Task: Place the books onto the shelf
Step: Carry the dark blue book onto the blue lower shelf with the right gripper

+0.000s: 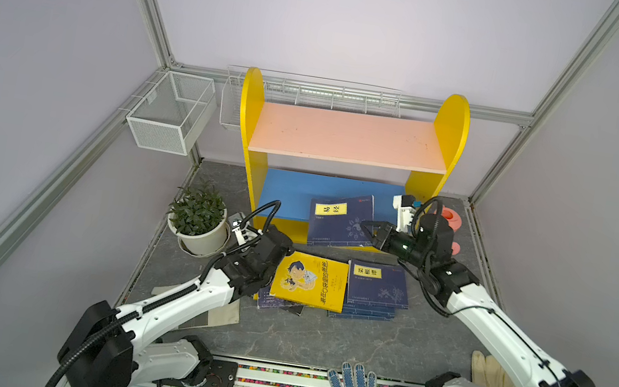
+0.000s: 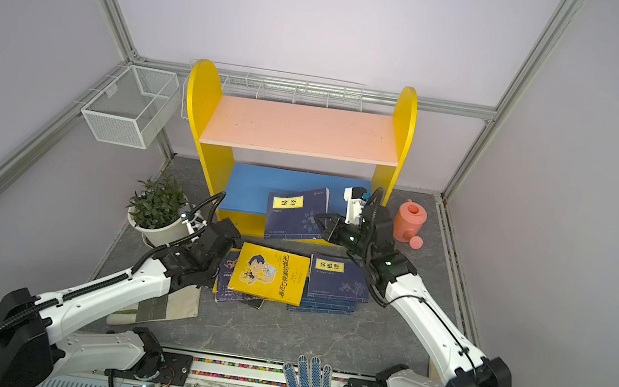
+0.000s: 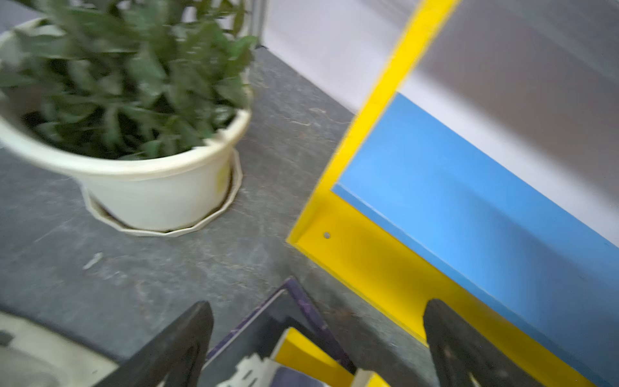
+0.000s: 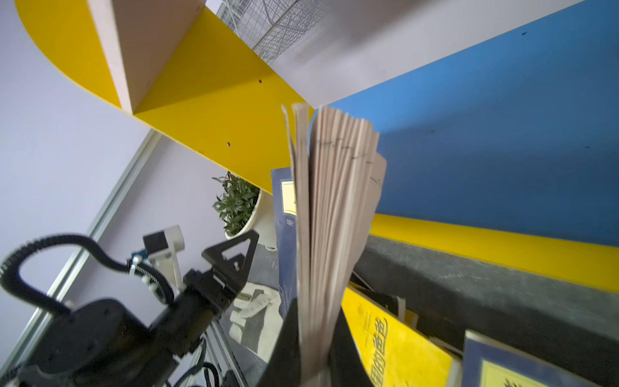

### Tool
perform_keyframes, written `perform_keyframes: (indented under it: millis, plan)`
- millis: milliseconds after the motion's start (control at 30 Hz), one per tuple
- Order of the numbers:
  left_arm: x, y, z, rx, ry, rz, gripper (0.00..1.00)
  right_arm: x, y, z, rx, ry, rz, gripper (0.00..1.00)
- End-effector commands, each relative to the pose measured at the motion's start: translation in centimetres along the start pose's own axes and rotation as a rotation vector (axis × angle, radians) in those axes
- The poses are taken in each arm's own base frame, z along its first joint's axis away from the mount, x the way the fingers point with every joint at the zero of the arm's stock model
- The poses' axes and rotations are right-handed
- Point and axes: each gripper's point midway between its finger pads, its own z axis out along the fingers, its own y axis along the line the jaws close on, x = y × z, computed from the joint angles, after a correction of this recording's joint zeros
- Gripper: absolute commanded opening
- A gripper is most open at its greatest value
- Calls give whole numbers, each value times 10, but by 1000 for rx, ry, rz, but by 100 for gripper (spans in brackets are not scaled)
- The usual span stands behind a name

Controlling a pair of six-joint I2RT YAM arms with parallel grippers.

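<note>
My right tool [image 1: 370,229] is clamped on the right edge of a thin navy paperback with yellow title label [image 1: 339,220], pages fanning. I hold it half over the blue lower board [image 1: 286,195] of the yellow-sided two-tier shelf [image 1: 350,138], likely to slide it in. My left tool [image 3: 320,306] is wide open and empty, over the near-left pile [image 1: 274,301] beside the bright yellow cartoon-boy paperback [image 1: 308,280] on the grey surface [image 1: 317,343].

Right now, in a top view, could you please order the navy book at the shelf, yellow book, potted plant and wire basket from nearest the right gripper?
1. Navy book: held in the right gripper, at the shelf.
2. Yellow book: flat on the table, in front.
3. Potted plant: left of the shelf.
4. Wire basket: left wall, farthest back.
</note>
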Motion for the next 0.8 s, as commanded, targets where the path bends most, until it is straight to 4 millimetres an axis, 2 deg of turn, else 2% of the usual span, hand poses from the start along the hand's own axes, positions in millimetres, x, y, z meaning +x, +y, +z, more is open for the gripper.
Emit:
perform_keyframes:
  millis: [0,100,200,367,467,767]
  plan:
    - [-6,21,-5,-40,-30,-99,99,-34,28,25,-92,-111,48,6]
    - [-10,24,-7,-54,-34,-89,99,-32,27,52,-102,-91,87,6]
    - [-10,26,-8,-66,-22,-64,99,-34,16,75,-99,-101,149,6]
    - [2,31,-3,-70,48,-53,99,-31,3,111,-117,-83,197,6]
    - [10,39,2,-84,98,-62,99,-29,-5,130,-110,-67,214,6]
    - [7,60,-3,-110,107,-126,98,-27,-13,176,-128,-6,230,6]
